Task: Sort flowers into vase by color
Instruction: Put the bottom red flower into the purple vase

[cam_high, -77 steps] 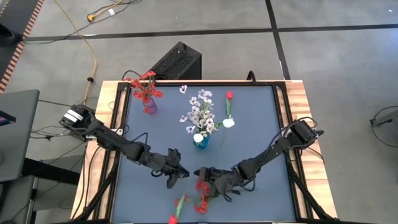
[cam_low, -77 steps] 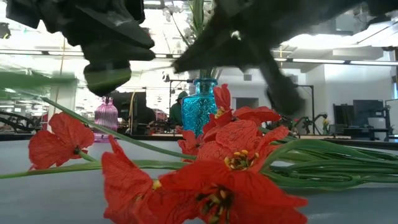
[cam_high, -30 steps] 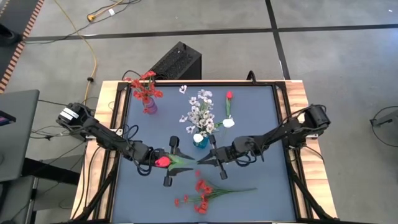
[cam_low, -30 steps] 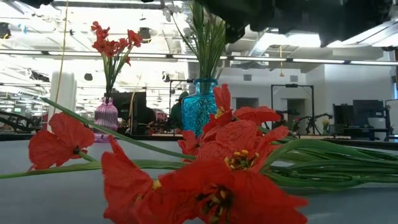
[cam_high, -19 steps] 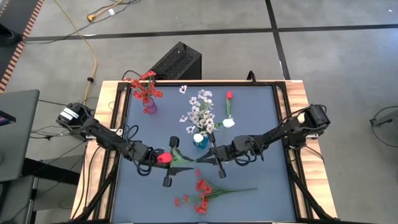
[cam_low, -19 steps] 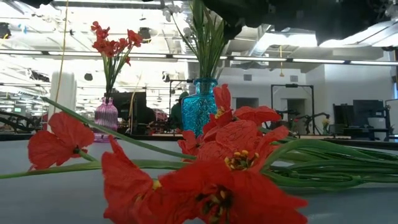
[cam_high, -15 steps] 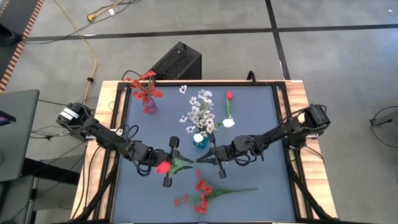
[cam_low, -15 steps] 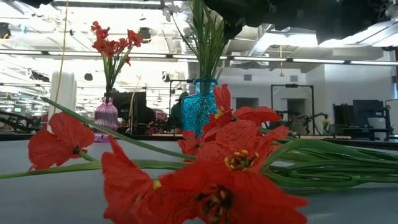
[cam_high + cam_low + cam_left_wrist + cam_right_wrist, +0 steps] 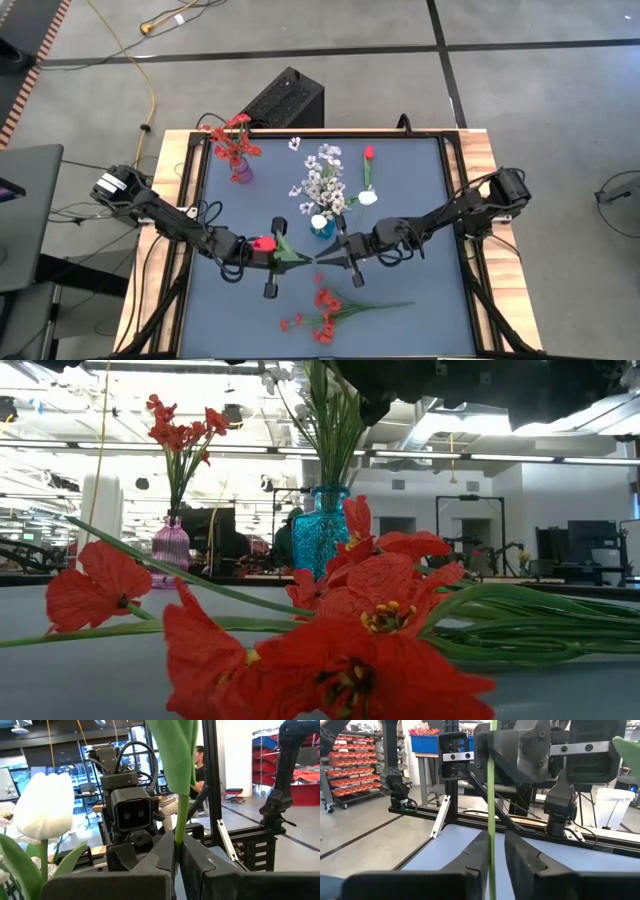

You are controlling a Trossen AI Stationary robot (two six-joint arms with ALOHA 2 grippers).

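While held mid-air over table point(image 9: 420, 290) centre, just in front of blue vase point(image 9: 322, 226), red tulip point(image 9: 266, 243) w/ green stem spans both grippers. L gripper point(image 9: 272, 262) clamped tight on stem just below leaves. R gripper point(image 9: 340, 258) fingers slightly apart, stem running btwn them; contact unclear. Red spray point(image 9: 325, 310) flat on table nearer front edge. Pink vase point(image 9: 240, 168) w/ red blooms far-left; blue vase w/ white blooms. Single red stem point(image 9: 367, 168) and white bloom point(image 9: 368, 197) lying right of blue vase.

Probably a workshop: red parts bins point(image 9: 350, 767) on racks, aluminium frames point(image 9: 215, 775).
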